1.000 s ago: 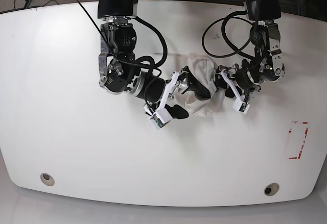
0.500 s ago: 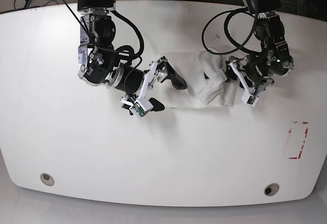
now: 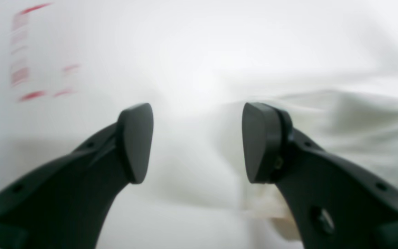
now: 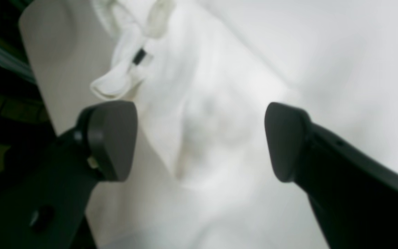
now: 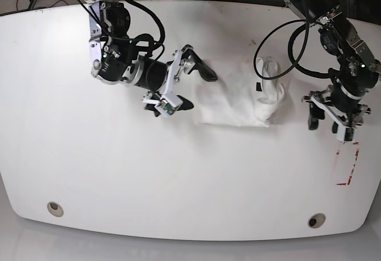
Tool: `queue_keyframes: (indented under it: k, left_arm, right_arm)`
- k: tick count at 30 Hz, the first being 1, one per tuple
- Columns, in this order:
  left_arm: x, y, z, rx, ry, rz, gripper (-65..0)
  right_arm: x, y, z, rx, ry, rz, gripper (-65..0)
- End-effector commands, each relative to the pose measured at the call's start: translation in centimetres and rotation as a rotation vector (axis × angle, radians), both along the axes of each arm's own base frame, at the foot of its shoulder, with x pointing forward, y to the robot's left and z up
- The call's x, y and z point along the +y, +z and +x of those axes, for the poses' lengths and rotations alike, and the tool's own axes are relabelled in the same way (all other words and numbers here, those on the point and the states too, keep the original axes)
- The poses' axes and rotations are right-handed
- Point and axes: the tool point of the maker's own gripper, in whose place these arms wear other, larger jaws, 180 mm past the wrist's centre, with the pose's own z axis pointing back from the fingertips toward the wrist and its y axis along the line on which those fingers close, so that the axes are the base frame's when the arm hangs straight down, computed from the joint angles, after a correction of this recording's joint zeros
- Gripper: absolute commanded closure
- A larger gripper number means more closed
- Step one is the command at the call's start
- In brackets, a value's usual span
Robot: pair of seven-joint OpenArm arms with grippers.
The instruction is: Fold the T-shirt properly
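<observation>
The white T-shirt [image 5: 238, 99] lies as a rumpled folded bundle on the table's middle right, its collar bunched up at the right end [image 5: 271, 76]. In the right wrist view the T-shirt [image 4: 192, 114] lies ahead of the fingers, and its collar with a small black neck label [image 4: 139, 56] is at the top left. My right gripper [image 5: 199, 91] hangs open just left of the shirt, holding nothing. My left gripper [image 5: 325, 123] is open too, apart from the shirt on its right. In the left wrist view the cloth [image 3: 344, 131] lies behind the right finger [image 3: 259, 141].
A red-outlined rectangle [image 5: 346, 164] is marked on the white table [image 5: 119, 172] at the right, and shows blurred in the left wrist view [image 3: 29, 55]. Two round holes [image 5: 55, 208] [image 5: 316, 220] sit near the front edge. Cables and stands lie beyond the far edge.
Both grippers have drawn away from the shirt: the right one to the left, the left one to the right and toward the front. The shirt now lies free, spread wider.
</observation>
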Motion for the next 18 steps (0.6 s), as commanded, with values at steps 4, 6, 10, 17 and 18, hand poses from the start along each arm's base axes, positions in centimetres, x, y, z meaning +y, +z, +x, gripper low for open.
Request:
queue_keyframes:
  k: [4, 6, 10, 17, 18]
  left_arm:
    - [6.0, 4.7, -0.5, -0.115, 0.117, 0.095, -37.9]
    - [8.1, 5.4, -1.3, -0.112, 0.15, 0.136, -37.9]
    - [12.4, 7.1, -3.0, -0.109, 0.224, 0.221, -37.9]
    - [17.3, 8.8, -6.4, -0.077, 0.31, 0.328, -37.9]
    - [17.5, 8.8, -6.6, -0.071, 0.312, 0.336, -37.9]
  right_arm:
    - [4.2, 2.1, -0.6, -0.085, 0.141, 0.018, -55.2]
    - [5.2, 1.9, -1.0, -0.108, 0.18, -0.024, -55.2]
    - [7.5, 1.1, -1.0, -0.149, 0.237, -0.106, -55.2]
    - [9.5, -1.4, 0.4, -0.126, 0.25, -0.178, -55.2]
    - [9.6, -1.7, 0.6, -0.118, 0.249, -0.177, -55.2]
